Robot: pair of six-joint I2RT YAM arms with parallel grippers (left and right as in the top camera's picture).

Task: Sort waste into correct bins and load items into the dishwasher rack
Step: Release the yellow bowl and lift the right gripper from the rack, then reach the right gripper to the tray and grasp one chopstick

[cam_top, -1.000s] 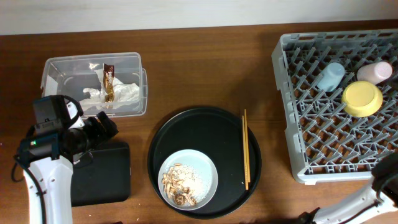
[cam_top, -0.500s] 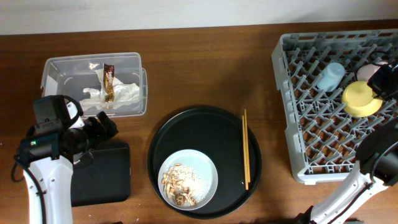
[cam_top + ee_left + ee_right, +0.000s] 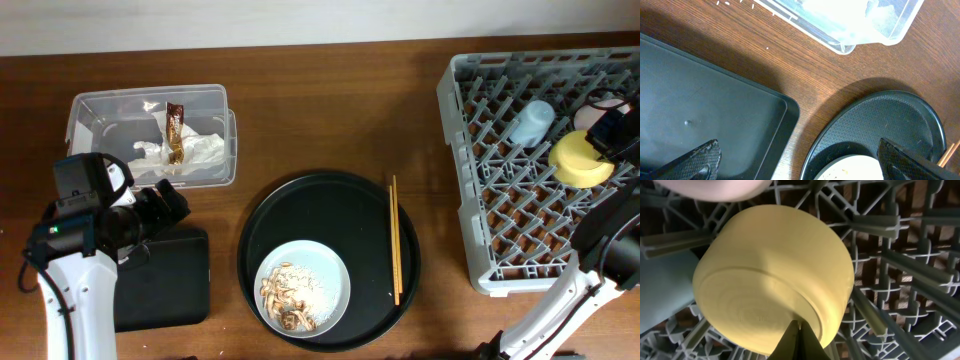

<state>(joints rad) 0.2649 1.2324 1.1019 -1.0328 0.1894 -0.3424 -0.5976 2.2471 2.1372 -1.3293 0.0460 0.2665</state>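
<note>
A: Brown wooden tabletop point(image 3: 330, 110), pale wall behind. Where is the yellow bowl point(image 3: 578, 165)?

B: Tilted in the dishwasher rack point(image 3: 470, 200). The closed right gripper point(image 3: 798, 336) touches its side and, from above, hides part of the pink cup point(image 3: 710, 186). The left gripper point(image 3: 802, 162) stands wide open, empty.

Left gripper point(image 3: 800, 160) is hanging with jaws spread wide, fingertips point(image 3: 702, 159) showing in both lower corners. Shallow black tray point(image 3: 715, 120) is filling the lower left. Clear tub point(image 3: 850, 22) is sitting along the top edge. Round black tray point(image 3: 890, 117) is lying at lower right, carrying the pale plate point(image 3: 847, 172) at the bottom edge.
</note>
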